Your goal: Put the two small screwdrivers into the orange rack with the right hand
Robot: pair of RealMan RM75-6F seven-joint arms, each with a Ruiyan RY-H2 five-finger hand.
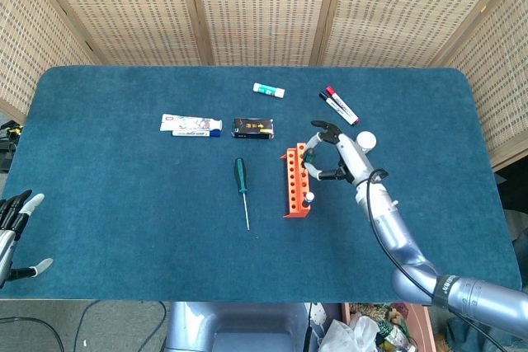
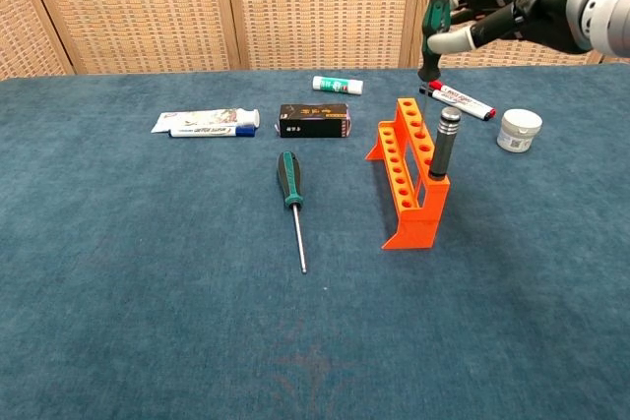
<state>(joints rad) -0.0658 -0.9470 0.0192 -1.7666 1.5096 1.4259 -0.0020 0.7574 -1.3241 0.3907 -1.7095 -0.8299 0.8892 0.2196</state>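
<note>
The right hand [image 2: 512, 9] hangs above the far end of the orange rack [image 2: 409, 170], its fingers [image 2: 455, 38] pinching the green handle of a small screwdriver [image 2: 433, 25] that points down toward the rack. A dark-handled screwdriver [image 2: 445, 142] stands upright in the rack's near end, and a green screwdriver [image 2: 291, 198] lies flat on the blue worktop [image 2: 148, 292] left of the rack. The left hand [image 1: 15, 228] hangs over the worktop's left edge, fingers spread and holding nothing.

Bright even light, soft faint shadows, sharp focus throughout.
</note>
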